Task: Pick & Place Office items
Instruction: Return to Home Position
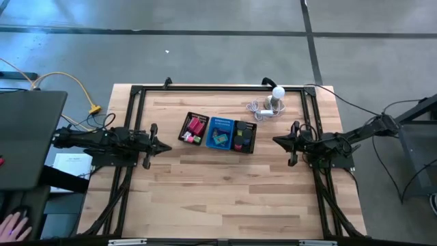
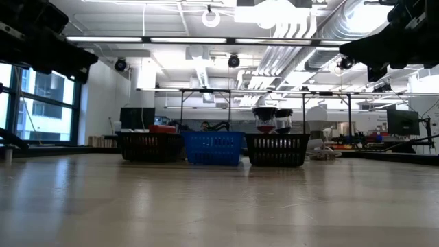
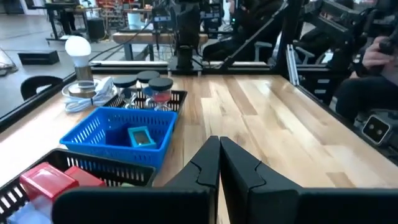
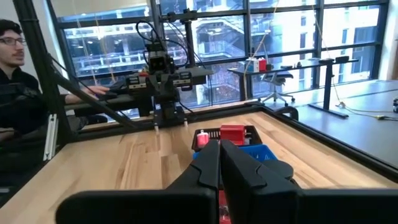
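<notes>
Both jaws closed, empty; teal item (image 3: 140, 136) lies perhaps lengthwise in blue bin (image 3: 99, 149).

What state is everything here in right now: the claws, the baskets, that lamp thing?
Left claw, shut, empty, over the left of the table.
Right claw, shut, empty, over the right of the table.
Left black bin, holding red and pink pieces.
Blue bin, holding a teal piece.
Right black bin, holding upright dark-capped jars.
White ball-topped gadget, upright, cable bunched beside it.
</notes>
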`<state>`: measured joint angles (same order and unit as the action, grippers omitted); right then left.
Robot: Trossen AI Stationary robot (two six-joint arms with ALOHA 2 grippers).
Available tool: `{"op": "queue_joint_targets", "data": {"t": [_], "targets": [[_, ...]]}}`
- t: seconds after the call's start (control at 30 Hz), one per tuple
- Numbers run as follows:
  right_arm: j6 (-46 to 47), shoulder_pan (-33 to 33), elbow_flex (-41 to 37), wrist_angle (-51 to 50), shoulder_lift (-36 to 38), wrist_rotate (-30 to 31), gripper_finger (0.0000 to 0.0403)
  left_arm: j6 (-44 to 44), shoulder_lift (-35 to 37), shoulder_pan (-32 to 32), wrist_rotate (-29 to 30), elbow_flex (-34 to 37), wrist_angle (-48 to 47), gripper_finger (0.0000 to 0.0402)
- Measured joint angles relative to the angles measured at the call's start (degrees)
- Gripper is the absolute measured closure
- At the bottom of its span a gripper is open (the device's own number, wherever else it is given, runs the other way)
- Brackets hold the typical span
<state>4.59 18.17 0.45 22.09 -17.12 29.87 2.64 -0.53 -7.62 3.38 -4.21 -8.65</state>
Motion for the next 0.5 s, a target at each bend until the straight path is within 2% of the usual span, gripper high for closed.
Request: {"op": "queue_joint_targets", "data": {"t": [0.5], "targets": [[-0.43,0.02,-0.09,-0.50,-0.02,0.70,0.0399,-0.58,-0.76,0.00,1.31,0.21,0.10,0.0397]]}}
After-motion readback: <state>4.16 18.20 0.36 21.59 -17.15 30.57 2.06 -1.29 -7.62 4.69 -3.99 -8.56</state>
